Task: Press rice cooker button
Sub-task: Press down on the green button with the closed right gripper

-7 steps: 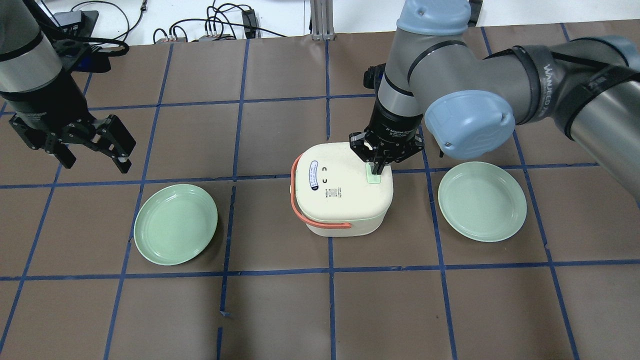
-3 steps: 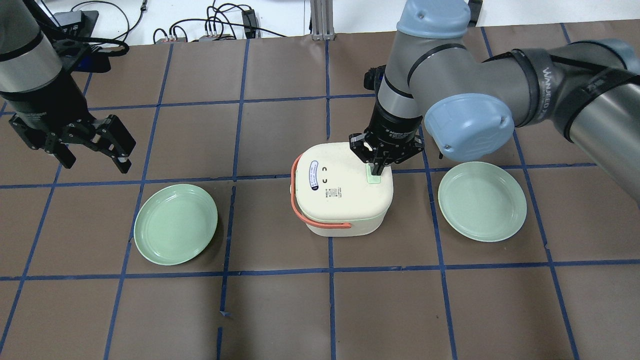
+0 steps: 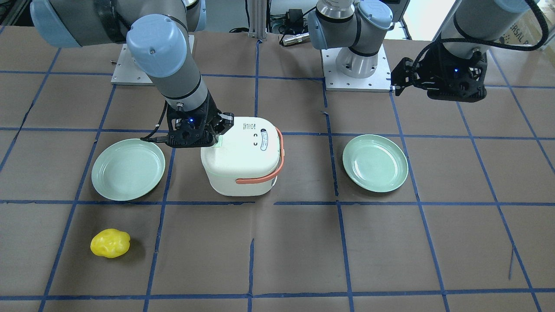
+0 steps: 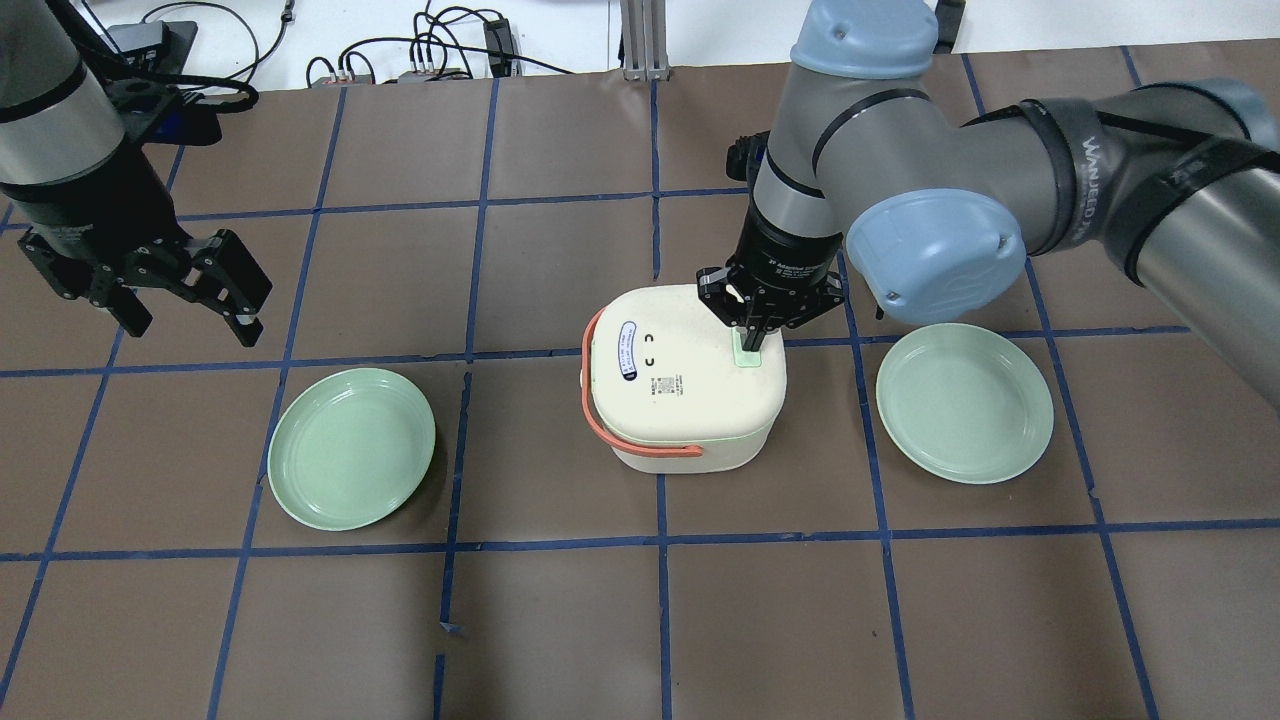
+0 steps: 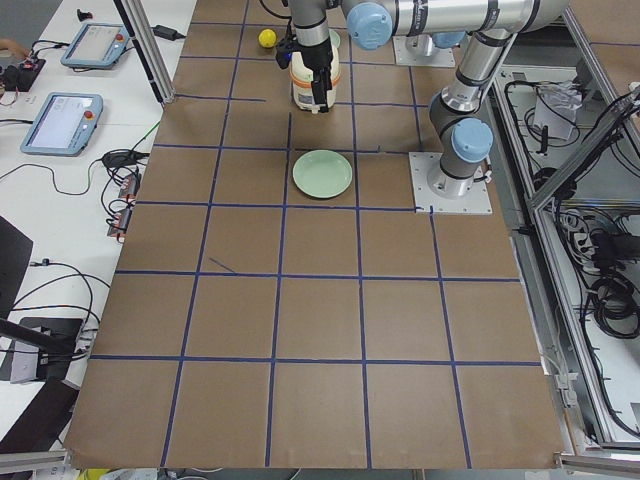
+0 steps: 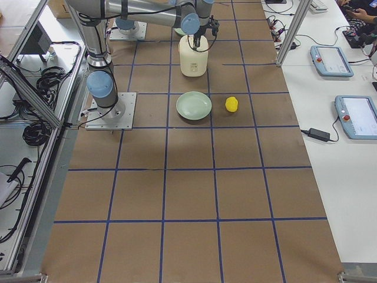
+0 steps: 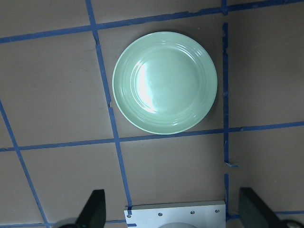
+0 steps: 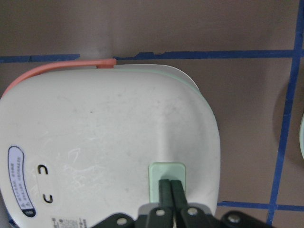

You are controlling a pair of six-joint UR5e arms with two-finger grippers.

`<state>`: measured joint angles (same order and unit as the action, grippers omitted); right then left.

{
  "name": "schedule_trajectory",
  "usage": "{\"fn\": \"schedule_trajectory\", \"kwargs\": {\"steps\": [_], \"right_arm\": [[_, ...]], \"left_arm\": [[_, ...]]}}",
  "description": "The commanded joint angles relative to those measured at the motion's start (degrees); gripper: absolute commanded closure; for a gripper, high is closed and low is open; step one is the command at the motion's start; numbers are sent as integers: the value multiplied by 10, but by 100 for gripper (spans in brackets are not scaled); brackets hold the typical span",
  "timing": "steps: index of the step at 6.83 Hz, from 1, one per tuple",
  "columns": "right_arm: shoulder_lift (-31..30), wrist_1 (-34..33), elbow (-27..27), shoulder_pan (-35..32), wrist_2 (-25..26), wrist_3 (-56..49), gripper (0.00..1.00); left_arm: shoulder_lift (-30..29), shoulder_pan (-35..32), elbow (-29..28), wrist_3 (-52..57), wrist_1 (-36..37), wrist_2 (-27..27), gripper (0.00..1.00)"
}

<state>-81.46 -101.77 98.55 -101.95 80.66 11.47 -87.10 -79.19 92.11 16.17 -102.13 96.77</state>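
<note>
A cream rice cooker (image 4: 685, 375) with a salmon handle stands at the table's middle, lid shut. Its pale green button (image 4: 746, 354) sits at the lid's right edge, as the right wrist view (image 8: 166, 171) also shows. My right gripper (image 4: 755, 338) is shut, and its joined fingertips (image 8: 171, 186) rest on the button from above. In the front-facing view it (image 3: 215, 138) is at the cooker's (image 3: 240, 156) left edge. My left gripper (image 4: 190, 318) is open and empty, high over the table's left side.
A green plate (image 4: 350, 447) lies left of the cooker, under the left wrist camera (image 7: 165, 82). Another green plate (image 4: 964, 402) lies right of it. A yellow lemon-like object (image 3: 110, 243) lies on the far side, beyond the right plate (image 3: 128, 169).
Almost nothing: the right arm shifts very slightly while its shut fingertips stay on the green button. The left arm has not moved.
</note>
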Motion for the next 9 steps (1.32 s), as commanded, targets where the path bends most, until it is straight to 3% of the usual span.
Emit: {"fn": "schedule_trajectory", "kwargs": {"steps": [1, 5, 6, 8, 9], "right_arm": [[2, 0, 3, 0, 0, 0, 87], [2, 0, 3, 0, 0, 3, 86], [-2, 3, -12, 0, 3, 29, 70], [-2, 8, -83, 0, 12, 51, 1], [2, 55, -139, 1, 12, 50, 0]], "left_arm": [[0, 0, 0, 0, 0, 0, 0], [0, 0, 0, 0, 0, 0, 0], [0, 0, 0, 0, 0, 0, 0], [0, 0, 0, 0, 0, 0, 0], [0, 0, 0, 0, 0, 0, 0]]}}
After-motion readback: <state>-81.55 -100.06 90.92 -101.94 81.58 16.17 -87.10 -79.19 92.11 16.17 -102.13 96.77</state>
